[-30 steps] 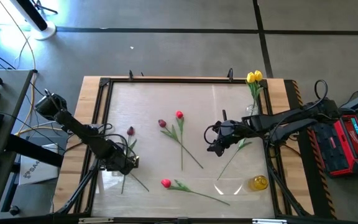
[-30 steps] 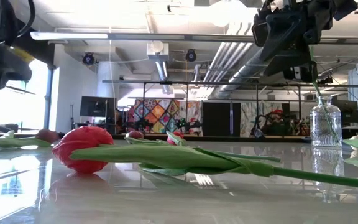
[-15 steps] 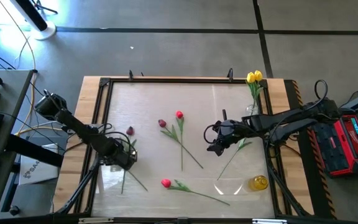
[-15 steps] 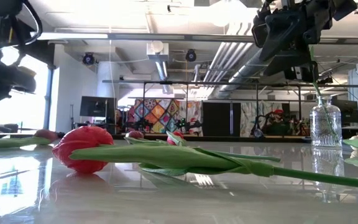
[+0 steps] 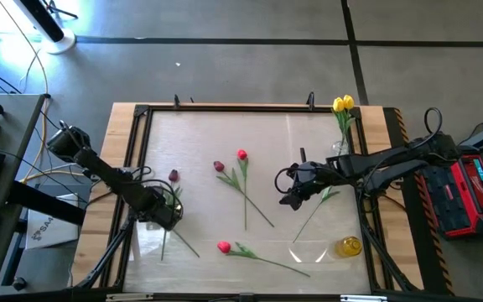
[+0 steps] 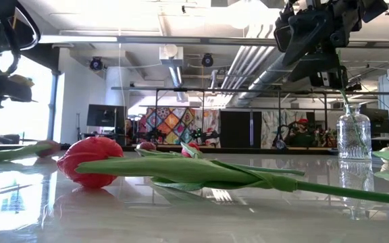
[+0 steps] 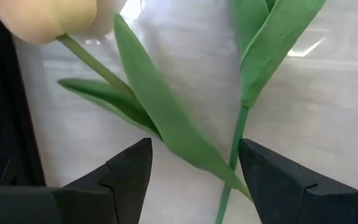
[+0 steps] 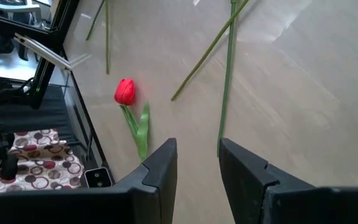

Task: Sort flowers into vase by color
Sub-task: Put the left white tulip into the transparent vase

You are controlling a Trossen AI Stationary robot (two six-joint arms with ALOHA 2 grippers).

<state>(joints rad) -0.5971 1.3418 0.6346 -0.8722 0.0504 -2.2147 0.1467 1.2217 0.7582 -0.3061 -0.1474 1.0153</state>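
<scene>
Two dark jointed arms trailing black cables, with seemingly matte black fingers (image 7: 126, 180).

Two arms over the table — both grippers parted, nothing held

The left arm reaches in from the table's left edge, its left gripper (image 5: 168, 214) low near the front-left with fingers (image 7: 126, 177) spread wide. The right arm stretches in from the right side — its right gripper (image 5: 293, 195) hangs above the table's middle-right, fingers (image 8: 160, 168) set partly apart around empty space.
</scene>
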